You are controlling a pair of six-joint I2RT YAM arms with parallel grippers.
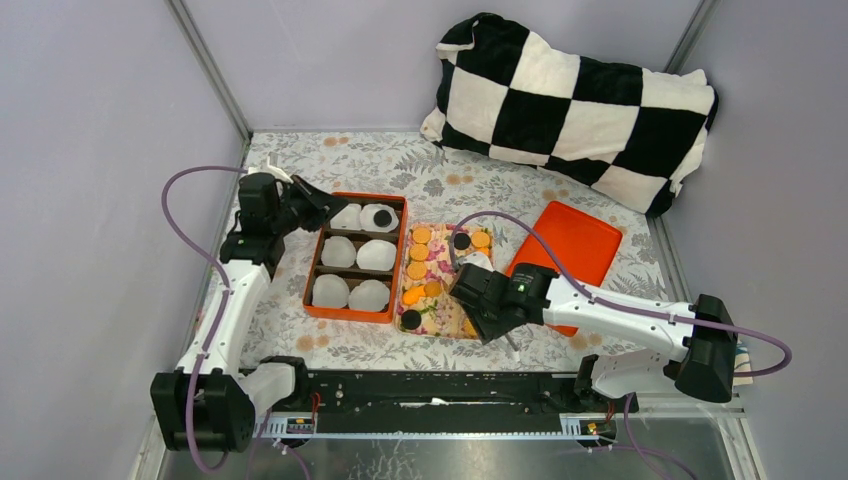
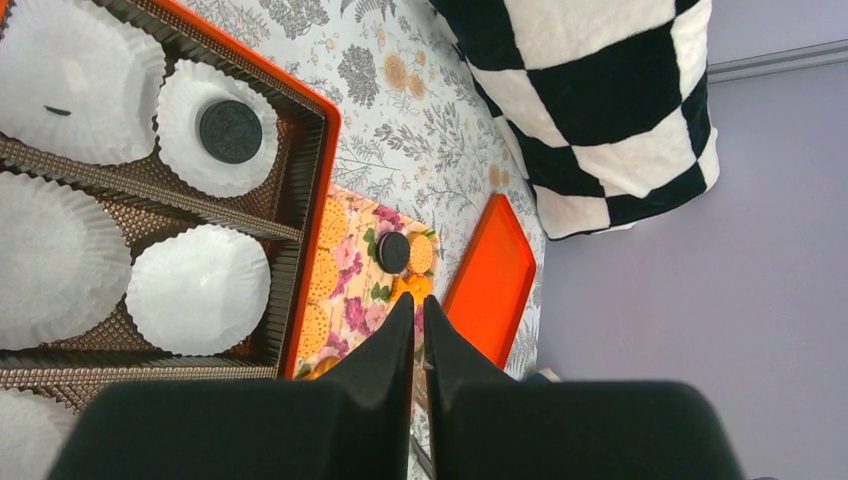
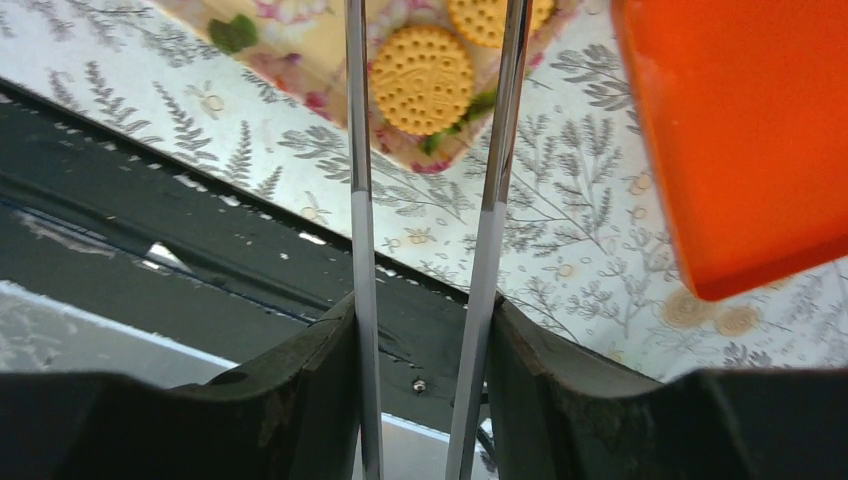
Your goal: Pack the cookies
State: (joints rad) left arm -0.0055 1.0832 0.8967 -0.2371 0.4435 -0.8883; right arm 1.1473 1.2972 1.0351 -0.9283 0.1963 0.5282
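Cookies (image 1: 416, 270), golden with a few black, lie mostly on the floral tray (image 1: 447, 270) at mid-table. Far left, the left gripper (image 2: 418, 305) hangs by the orange box (image 1: 346, 314), fingers pinched nearly together on nothing. White paper cups (image 1: 338, 252) fill the box, one holding a black cookie (image 2: 230, 131). At the tray's near right corner, the right gripper (image 3: 432, 30) has its thin blades parted well above a golden cookie (image 3: 422, 80). An orange lid (image 1: 570, 245) lies just beside the tray, further right.
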